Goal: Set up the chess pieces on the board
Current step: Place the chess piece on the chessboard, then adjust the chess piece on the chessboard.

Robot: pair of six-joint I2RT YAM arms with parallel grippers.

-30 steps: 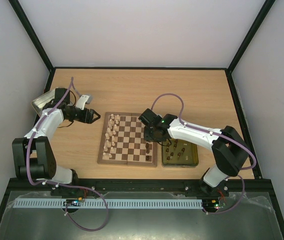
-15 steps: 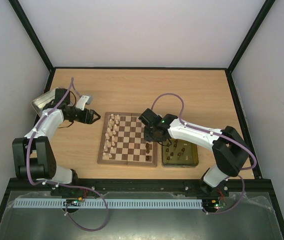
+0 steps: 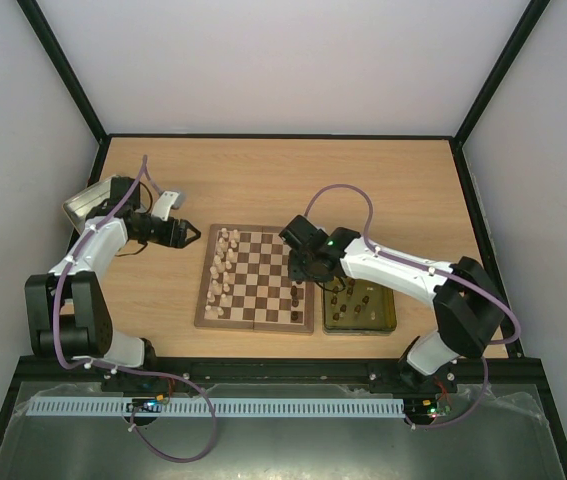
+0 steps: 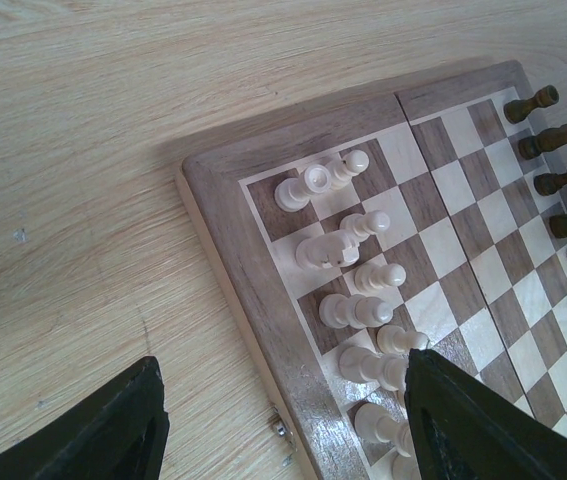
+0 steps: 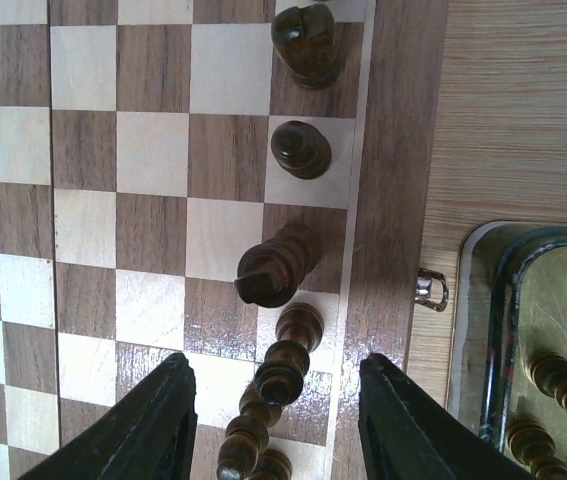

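Setup about three quarters done: cream side standing, dark side about half set.

Between the fingers of your right gripper (image 5: 278, 365) nothing is clamped. The jaws stand partly apart, and the dark chess pieces (image 5: 300, 148) stand free straight below and ahead of them, in the edge file of the board (image 5: 393, 150). The next file, one square inward from this gripper, has no piece on it. Just outside the board edge, beside the same gripper, the yellow tin (image 5: 473, 260) holds more dark men (image 5: 561, 385). I judge that these are what you have left to move. Far across the board from it, the cream pieces (image 4: 353, 310) stand in two files, and that side looks finished. Your left gripper (image 4: 283, 365) hovers near that cream edge, jaws wide apart and holding nothing.
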